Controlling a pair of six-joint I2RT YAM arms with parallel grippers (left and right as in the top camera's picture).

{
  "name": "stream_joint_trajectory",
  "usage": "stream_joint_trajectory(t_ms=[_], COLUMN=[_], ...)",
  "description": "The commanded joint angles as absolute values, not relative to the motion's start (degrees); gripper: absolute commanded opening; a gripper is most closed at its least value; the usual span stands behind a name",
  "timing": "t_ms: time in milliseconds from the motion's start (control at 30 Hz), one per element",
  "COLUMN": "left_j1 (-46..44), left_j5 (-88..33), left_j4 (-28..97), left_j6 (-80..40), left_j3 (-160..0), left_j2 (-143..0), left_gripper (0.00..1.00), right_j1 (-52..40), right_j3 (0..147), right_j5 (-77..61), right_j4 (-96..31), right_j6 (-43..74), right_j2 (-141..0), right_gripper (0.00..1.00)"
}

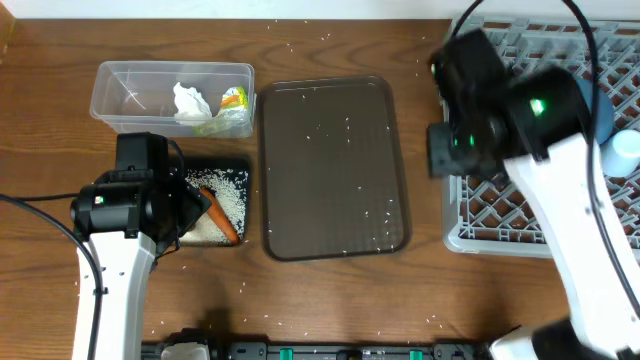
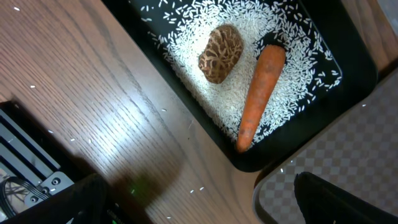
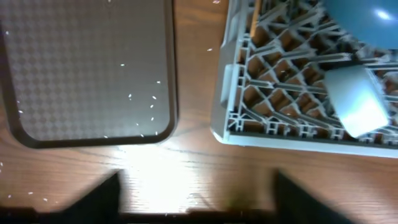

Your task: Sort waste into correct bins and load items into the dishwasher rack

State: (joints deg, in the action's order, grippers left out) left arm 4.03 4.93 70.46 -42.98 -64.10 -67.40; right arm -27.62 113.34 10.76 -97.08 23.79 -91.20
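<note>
The shallow black tray (image 1: pixel 238 172) (image 2: pixel 348 81) holds white rice grains (image 2: pixel 273 28), an orange carrot (image 1: pixel 222 219) (image 2: pixel 260 96) and a brown food lump (image 2: pixel 221 53). My left gripper (image 1: pixel 190 208) (image 2: pixel 199 208) hovers at that tray's near edge, open and empty. Inside the clear tub (image 1: pixel 135 85) lie a crumpled white tissue (image 1: pixel 190 101) and a green-yellow wrapper (image 1: pixel 233 103). In the grey dishwasher rack (image 1: pixel 500 215) (image 3: pixel 280 106) sit a light blue cup (image 1: pixel 626 150) (image 3: pixel 357 99) and a dark blue bowl (image 3: pixel 367 18). My right gripper (image 1: pixel 441 150) (image 3: pixel 199 205) is open and empty over the rack's left edge.
A flat brown serving tray (image 1: pixel 333 170) (image 3: pixel 87 68), speckled with stray rice, lies between the black tray and the rack. Loose grains dot the wooden table (image 1: pixel 330 300). The right arm (image 1: pixel 560 190) covers much of the rack.
</note>
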Motion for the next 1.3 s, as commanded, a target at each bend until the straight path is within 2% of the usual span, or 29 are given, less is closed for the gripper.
stream_joint_trajectory(t_ms=[0,167,400,633,733,1033,1267], left_j1=[4.23,4.23,4.23,4.23,4.23,4.23,4.23], left_j5=[6.07,6.04,6.04,6.07,6.04,6.07,6.07], left_j4=[70.67,70.67,70.67,70.67,70.67,70.67,70.67], left_j6=[-42.02,-42.02,-42.02,-42.02,-42.02,-42.02,-42.02], left_j3=[-64.07,-64.07,-64.07,-64.07,-64.07,-64.07,-64.07], left_j2=[-67.44,-67.44,-67.44,-67.44,-67.44,-67.44,-67.44], left_gripper=[0.98,0.98,0.98,0.98,0.98,0.98,0.98], right_j1=[-28.03,-23.64,-15.55,-13.45,-13.45,-13.47,-13.47], right_j3=[110.59,99.74,78.59,70.28,68.88,64.23,58.65], right_j5=[16.1,17.28,26.72,26.72,26.09,25.93,20.45], right_j4=[-97.32,-97.32,-96.66,-87.02,-84.51,-78.63,-75.85], right_j6=[26.35,26.44,34.74,36.86,38.98,56.55,65.84], right_j2=[-85.65,-75.9,-57.01,-41.52,-38.39,-37.12,-37.12], right_gripper=[0.99,0.99,0.99,0.99,0.99,0.99,0.99])
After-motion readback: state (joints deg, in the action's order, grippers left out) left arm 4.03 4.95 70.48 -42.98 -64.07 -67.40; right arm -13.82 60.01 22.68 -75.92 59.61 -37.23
